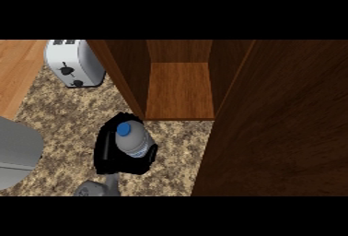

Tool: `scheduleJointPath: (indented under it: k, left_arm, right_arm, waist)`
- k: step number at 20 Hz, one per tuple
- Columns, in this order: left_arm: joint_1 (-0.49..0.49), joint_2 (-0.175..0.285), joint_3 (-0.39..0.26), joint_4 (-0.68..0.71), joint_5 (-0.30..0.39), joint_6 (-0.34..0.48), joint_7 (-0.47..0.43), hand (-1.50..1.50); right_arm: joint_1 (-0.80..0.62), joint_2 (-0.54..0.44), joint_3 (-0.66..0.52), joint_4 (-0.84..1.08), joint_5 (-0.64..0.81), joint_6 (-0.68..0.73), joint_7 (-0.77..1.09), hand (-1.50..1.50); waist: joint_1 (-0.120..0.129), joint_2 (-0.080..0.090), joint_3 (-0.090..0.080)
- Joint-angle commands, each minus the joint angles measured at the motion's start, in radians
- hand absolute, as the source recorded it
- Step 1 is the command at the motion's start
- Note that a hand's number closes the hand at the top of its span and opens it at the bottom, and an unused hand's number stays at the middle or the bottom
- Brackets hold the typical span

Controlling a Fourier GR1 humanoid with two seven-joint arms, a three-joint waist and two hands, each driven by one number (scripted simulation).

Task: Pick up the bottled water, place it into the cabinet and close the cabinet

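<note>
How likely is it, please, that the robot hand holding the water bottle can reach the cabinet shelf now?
Probably yes: the robot hand, curled round the water bottle, sits just in front of the shelf; the cabinet door stands open at the right and nothing lies between.

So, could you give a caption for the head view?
Hand holds bottled water near the open cabinet; toaster at left.

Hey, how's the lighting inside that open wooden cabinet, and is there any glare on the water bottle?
Head view: the open brown wooden cabinet has a well-lit floor and darker side walls; head view too, the clear blue-capped plastic water bottle shows soft pale highlights, no harsh glare.
</note>
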Motion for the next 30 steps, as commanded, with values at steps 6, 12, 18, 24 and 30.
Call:
scheduleJointPath:
  k: [6, 12, 18, 24, 30]
  left_arm:
    - [-0.219, 0.000, -0.039, 0.105, 0.016, 0.139, 0.042, 1.50]
    - [-0.409, 0.000, -0.088, 0.116, 0.000, 0.355, 0.127, 1.50]
    - [-0.545, 0.000, -0.019, 0.344, 0.013, 0.307, 0.085, 1.50]
    - [-0.629, 0.000, 0.040, 0.482, -0.029, 0.304, 0.065, 1.50]
    - [-0.792, 0.000, 0.083, 0.721, -0.021, 0.355, 0.043, 1.50]
  right_arm:
    - [0.019, -0.017, -0.033, -0.051, 0.033, 0.031, -0.013, -1.50]
    - [0.065, -0.040, 0.013, -0.077, 0.047, 0.014, -0.024, -1.50]
    - [0.054, -0.044, -0.012, -0.084, 0.016, 0.018, -0.045, -1.50]
    - [0.047, -0.033, 0.011, -0.112, 0.068, 0.002, 0.028, -1.50]
    - [0.075, -0.065, 0.033, -0.139, 0.037, 0.009, -0.014, -1.50]
  waist:
    - [-0.001, 0.003, 0.000]
    - [-0.008, 0.001, 0.000]
    - [-0.011, 0.005, 0.000]
    - [-0.010, 0.004, -0.001]
    - [-0.030, 0.007, -0.001]
